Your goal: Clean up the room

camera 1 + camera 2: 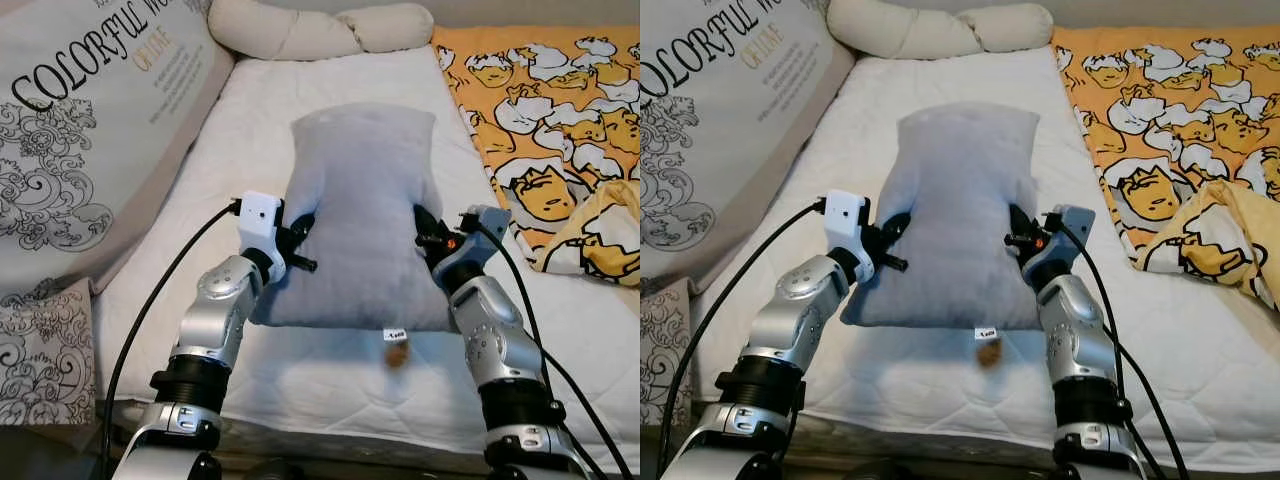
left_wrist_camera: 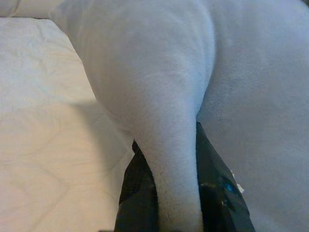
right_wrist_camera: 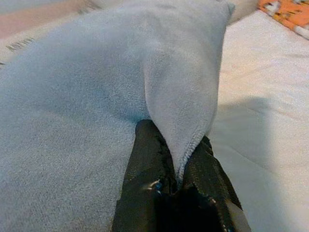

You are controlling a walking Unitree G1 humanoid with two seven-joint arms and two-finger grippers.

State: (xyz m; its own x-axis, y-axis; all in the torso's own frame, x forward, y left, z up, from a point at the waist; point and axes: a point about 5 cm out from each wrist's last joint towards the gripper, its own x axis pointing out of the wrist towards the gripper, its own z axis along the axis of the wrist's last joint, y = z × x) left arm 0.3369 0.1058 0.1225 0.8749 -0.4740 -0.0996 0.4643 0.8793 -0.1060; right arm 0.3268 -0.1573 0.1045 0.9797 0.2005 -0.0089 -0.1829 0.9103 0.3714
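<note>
Left eye view: I see the grey pillow (image 1: 362, 215) at centre frame, above the white mattress (image 1: 300, 390). The left gripper (image 1: 298, 240) pinches its left edge, the right gripper (image 1: 428, 232) its right edge. A small white tag (image 1: 396, 334) and a brown tassel (image 1: 397, 354) hang at the pillow's lower edge. A printed cushion (image 1: 90, 130) fills the upper left, a cream bolster (image 1: 320, 28) lies along the top, and a yellow cartoon blanket (image 1: 545, 120) covers the upper right.

Right eye view: I note the same layout, with the pillow held between both grippers at mid-frame.

Left wrist view: the jaws are clamped on a fold of the grey pillow; one black finger (image 2: 137, 198) sits on each side of the fold, with mattress at frame left.

Right wrist view: the jaws are clamped on the pillow's seam edge, black fingers (image 3: 147, 164) on either side, mattress at frame right.
</note>
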